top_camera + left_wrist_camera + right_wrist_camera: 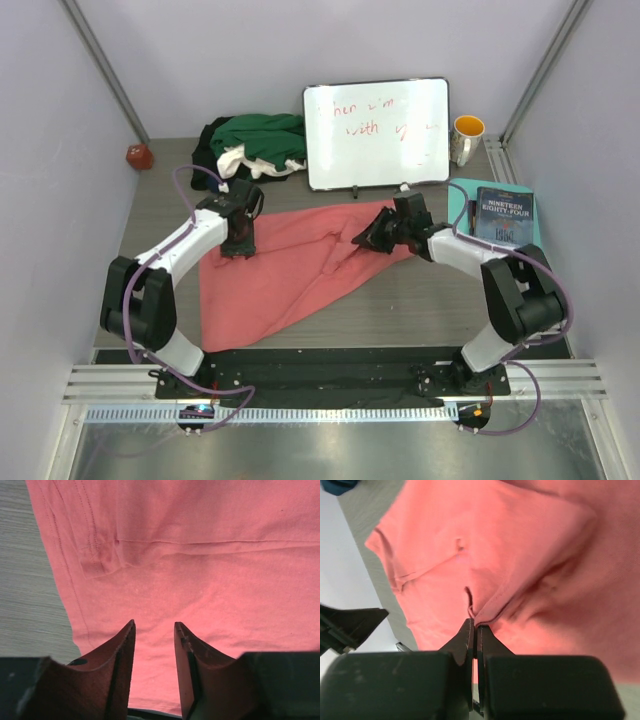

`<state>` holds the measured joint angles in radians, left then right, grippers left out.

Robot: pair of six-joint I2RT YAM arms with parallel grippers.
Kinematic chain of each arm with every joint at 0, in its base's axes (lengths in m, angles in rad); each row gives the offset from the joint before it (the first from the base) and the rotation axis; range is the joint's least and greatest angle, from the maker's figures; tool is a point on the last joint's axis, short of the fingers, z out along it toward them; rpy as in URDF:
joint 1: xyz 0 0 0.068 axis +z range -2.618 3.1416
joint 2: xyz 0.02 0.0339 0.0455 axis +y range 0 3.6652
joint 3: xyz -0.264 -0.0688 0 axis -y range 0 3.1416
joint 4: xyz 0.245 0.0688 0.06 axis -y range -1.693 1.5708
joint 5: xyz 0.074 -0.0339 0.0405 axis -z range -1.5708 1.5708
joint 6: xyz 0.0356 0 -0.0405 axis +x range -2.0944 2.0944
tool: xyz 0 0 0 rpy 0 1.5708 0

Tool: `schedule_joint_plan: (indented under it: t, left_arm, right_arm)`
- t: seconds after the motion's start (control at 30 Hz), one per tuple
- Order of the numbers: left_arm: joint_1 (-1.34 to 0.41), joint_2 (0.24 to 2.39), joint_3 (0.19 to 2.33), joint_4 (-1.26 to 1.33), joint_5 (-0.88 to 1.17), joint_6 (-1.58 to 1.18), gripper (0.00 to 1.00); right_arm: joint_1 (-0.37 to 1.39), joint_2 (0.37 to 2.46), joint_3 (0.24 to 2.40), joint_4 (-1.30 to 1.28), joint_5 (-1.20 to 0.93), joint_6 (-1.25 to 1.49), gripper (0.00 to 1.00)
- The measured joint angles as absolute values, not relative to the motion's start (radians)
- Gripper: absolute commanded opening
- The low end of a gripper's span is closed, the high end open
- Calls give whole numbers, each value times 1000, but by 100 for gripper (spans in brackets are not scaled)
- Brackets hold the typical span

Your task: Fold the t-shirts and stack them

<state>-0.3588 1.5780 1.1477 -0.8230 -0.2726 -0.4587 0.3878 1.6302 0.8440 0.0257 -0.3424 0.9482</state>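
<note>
The salmon-pink t-shirt [285, 270] lies spread on the table between the arms. My left gripper [238, 245] is open above its far left part; in the left wrist view [154, 626] only pink cloth [210, 570] shows between the fingers. My right gripper [366, 238] is shut on a hem of the pink shirt near its far right edge; in the right wrist view [475, 624] the hem [492, 611] is pinched at the fingertips. The dark green [262, 137], white [236, 160] and black [210, 145] shirts lie heaped at the back left.
A white board with red writing [377, 132] stands at the back. A yellow-rimmed mug [466, 138] sits back right. A dark book [503, 215] lies on a teal pad at the right. A red ball [139, 156] sits at the far left edge.
</note>
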Motion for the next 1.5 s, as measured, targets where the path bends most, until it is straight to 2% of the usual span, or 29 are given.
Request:
schedule_joint_plan:
  t: [0.1,0.37,0.57,0.7,0.93,1.13,1.33,1.5]
  left_arm:
    - [-359,1578,1148,-824,-273,-455,43]
    - [-359,1559,1132,-870,-292,-432,43]
    - [-375,1511,1093,-925,-297,-471,45]
    - [-394,1402,1072,-960,-303,-492,47]
    - [-413,1279,1072,-994,-304,-493,44]
    - [-445,1300,1069,-1008,-282,-490,46]
    - [-445,1380,1069,-1014,-292,-489,52]
    - [-434,1477,1079,-1034,-326,-490,53]
  right_arm:
    - [388,1552,885,-54,-321,907,1]
    - [388,1328,940,-267,-252,816,1]
    - [388,1279,937,-356,-216,791,1]
    - [388,1314,946,-379,-186,772,1]
    - [383,1514,1094,-399,-142,735,1]
    - [362,1625,1220,-398,-133,709,1]
    - [331,1666,1268,-398,-132,698,1]
    - [309,1673,1281,-399,-137,685,1]
